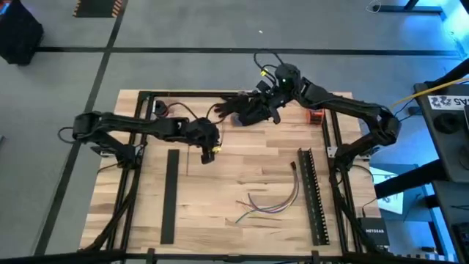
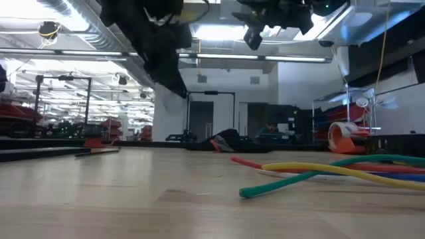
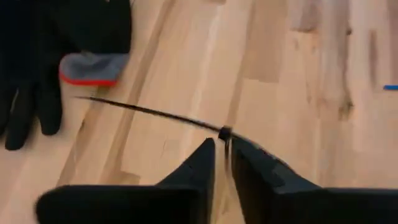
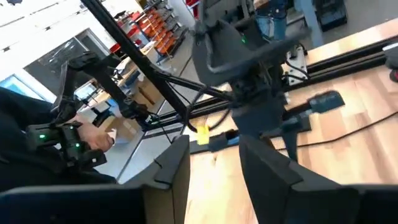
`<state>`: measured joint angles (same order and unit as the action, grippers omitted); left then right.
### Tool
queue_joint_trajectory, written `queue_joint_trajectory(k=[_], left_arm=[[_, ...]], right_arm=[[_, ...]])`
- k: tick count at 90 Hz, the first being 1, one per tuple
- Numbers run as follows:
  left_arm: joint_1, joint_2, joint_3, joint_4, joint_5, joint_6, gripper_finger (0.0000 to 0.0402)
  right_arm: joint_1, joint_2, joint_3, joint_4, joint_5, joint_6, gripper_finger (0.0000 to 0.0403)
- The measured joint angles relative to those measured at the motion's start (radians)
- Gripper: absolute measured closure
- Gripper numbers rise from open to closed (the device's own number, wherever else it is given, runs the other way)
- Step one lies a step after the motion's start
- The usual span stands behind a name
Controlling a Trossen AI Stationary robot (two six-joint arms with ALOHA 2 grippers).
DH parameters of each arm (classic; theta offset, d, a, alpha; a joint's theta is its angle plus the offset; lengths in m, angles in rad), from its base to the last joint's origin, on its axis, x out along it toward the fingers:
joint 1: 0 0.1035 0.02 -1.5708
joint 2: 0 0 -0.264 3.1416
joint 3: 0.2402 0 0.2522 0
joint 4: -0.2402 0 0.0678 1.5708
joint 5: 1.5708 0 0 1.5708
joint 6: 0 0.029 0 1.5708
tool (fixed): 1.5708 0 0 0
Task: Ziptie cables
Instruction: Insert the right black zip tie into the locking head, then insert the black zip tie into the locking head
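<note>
- Ziptie (image 3: 155, 114) sits pinched in my left jaws (image 1: 208, 152), which are closed on it near its head, so the long thin tail sticks out free to the side; I judge that leaves the tail ready to be threaded round the bundle.
- My left jaws hang above the bare middle of the worktop (image 1: 220, 183), well apart from the cables (image 1: 267, 202), so the tie has not met them yet.
- The cables lie loose on the worktop toward the near edge, fanned out at one end and not gathered; in the low view the green, yellow and red ones cross each other flat on the wood.
- My right jaws (image 4: 214, 165) are open and empty, raised over the far edge of the worktop near a black glove (image 1: 245, 108); from there, I judge, they wait to come and bunch the cables.
- A long black slotted bar (image 1: 311, 194) lies just beside the cables, and another dark strip (image 1: 170, 194) lies on the left side.
- Containers: none that I can make out holds anything of this task.
</note>
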<state>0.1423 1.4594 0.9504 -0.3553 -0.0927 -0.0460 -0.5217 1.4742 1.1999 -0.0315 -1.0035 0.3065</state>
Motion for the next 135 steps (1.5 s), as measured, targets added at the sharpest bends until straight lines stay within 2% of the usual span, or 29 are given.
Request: queue_joint_trajectory(k=[11, 25, 39, 52, 68, 78, 92, 114, 124, 135], left_arm=[[0.012, 0.009, 0.014, -0.031, 0.0, 0.012, 0.0282], [0.015, -0.042, 0.118, -0.238, -0.011, 0.019, 0.0236], [0.034, -0.116, 0.149, -0.426, -0.14, -0.184, 0.0227], [0.125, -0.129, 0.133, -0.55, -0.22, -0.393, 0.0237], [0.268, -0.127, -0.003, -0.512, -0.219, -0.556, 0.0249], [0.33, -0.127, -0.075, -0.47, -0.219, -0.6, 0.0256], [0.389, -0.127, -0.167, -0.305, -0.214, -0.608, 0.0264], [0.437, -0.078, -0.309, -0.098, -0.205, -0.685, 0.0266], [0.437, -0.028, -0.342, 0.014, -0.198, -0.69, 0.0266], [0.433, 0.031, -0.352, 0.067, -0.211, -0.69, 0.0268]], right_arm=[[-0.002, 0.0, 0.0, -0.002, -0.001, -0.001, 0.0271], [-0.002, 0.0, 0.0, -0.002, -0.002, -0.001, 0.0271], [0.002, 0.0, 0.0, -0.019, 0.039, -0.04, 0.0271], [0.036, 0.0, 0.0, -0.088, 0.225, -0.099, 0.0271], [0.08, 0.0, 0.0, -0.156, 0.443, -0.111, 0.0271], [0.093, 0.0, 0.0, -0.19, 0.524, -0.146, 0.0271], [0.097, 0.0, 0.0, -0.224, 0.606, -0.159, 0.0271], [0.097, 0.001, 0.0, -0.261, 0.655, -0.16, 0.0272], [0.097, 0.001, 0.0, -0.26, 0.656, -0.163, 0.0272], [0.097, 0.001, 0.0, -0.26, 0.66, -0.163, 0.0272]])
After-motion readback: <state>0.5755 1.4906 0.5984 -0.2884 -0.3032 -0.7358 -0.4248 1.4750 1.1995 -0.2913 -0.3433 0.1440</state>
